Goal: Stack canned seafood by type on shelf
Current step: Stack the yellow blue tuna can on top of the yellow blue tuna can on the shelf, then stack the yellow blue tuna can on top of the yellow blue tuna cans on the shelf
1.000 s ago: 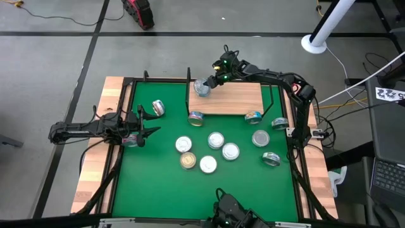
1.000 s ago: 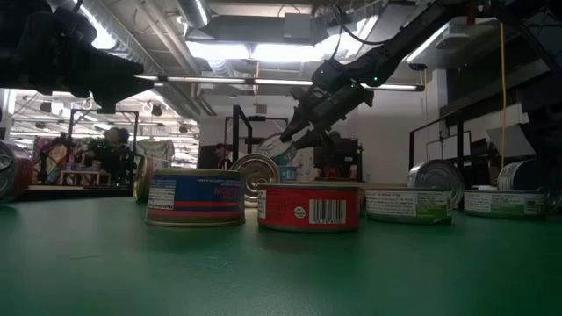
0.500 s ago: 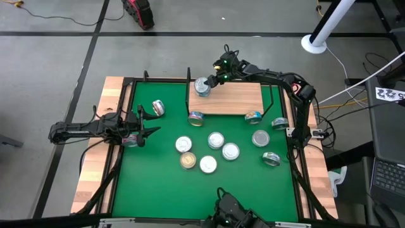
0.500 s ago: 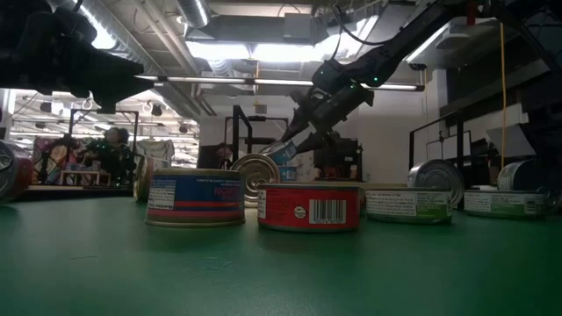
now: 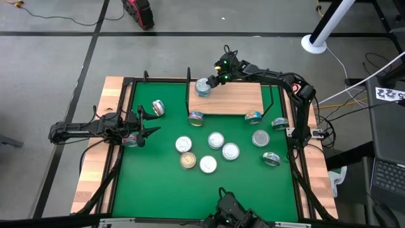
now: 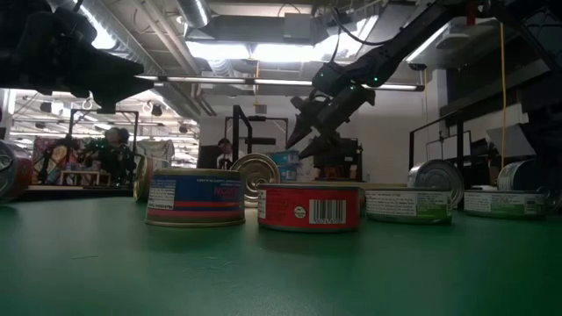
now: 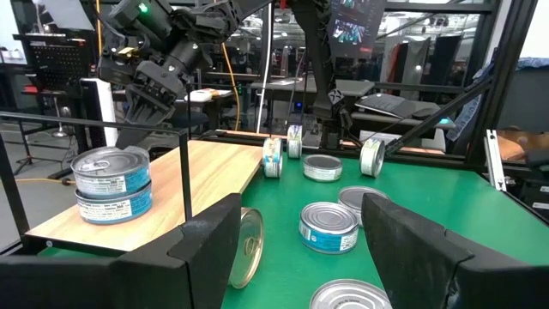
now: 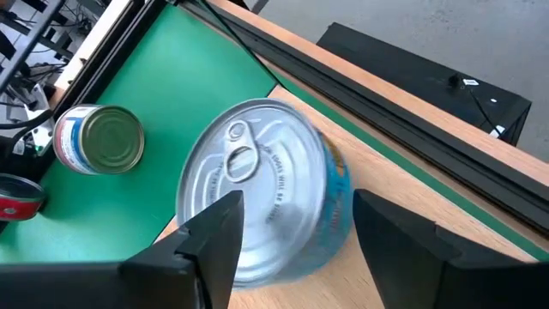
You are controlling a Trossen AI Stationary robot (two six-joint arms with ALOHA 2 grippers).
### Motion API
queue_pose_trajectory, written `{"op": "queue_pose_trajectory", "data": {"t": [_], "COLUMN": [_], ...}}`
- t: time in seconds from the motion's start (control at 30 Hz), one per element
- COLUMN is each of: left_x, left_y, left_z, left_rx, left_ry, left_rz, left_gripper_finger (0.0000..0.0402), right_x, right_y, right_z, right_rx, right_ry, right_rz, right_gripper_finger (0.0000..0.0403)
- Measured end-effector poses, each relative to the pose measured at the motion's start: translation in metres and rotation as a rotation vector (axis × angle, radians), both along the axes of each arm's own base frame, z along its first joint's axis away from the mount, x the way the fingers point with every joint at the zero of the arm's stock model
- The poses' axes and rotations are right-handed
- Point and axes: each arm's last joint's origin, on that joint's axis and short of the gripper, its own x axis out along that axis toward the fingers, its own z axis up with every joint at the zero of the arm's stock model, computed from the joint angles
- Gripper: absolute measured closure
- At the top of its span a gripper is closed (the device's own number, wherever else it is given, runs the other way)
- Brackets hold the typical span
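The shelf [image 5: 237,98] is a light-wood board with black wire rails at the mat's far side. At its far left corner two teal-blue tins stand stacked [image 5: 202,87] [image 7: 112,184], the lower one on the board. My right gripper [image 8: 296,232] [image 7: 144,96] hangs open just above the stack, one finger on each side of the top tin's silver lid [image 8: 253,180] without touching it. My left gripper [image 5: 149,126] waits open and level at the mat's left side. Several more tins of canned seafood lie on the green mat [image 5: 216,140].
Two tins lean at the shelf's near edge [image 5: 197,118] [image 5: 254,116]. One tin stands on its rim near the left gripper [image 5: 158,107], and a red one lies under that arm [image 5: 130,140]. Others sit at the right [image 5: 271,158]. Black rails and wooden planks [image 5: 95,164] frame the mat.
My right gripper has lowered the tilted teal-blue tin onto the other one at the shelf's far left corner, opened and let it go. The tin now lies flat on top of the stack, and the fingers stand apart above it.
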Motion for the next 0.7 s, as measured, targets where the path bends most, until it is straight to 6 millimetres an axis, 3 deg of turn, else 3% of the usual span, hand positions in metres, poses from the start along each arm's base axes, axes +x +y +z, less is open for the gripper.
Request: {"op": "queue_pose_trajectory", "data": {"t": [0.47,0.7], "left_x": [0.0,0.0], "left_y": [0.0,0.0], "left_z": [0.0,0.0], "left_rx": [0.0,0.0], "left_ry": [0.0,0.0], "left_rz": [0.0,0.0], "left_gripper_finger": [0.0163,0.0163], "right_x": [0.0,-0.003], "right_y": [0.0,-0.009], "right_z": [0.003,0.029], "right_rx": [0.044,0.1], "right_ry": [-0.039,-0.114], "right_rz": [0.06,0.174], "right_gripper_finger": [0.0182,0.0182]}}
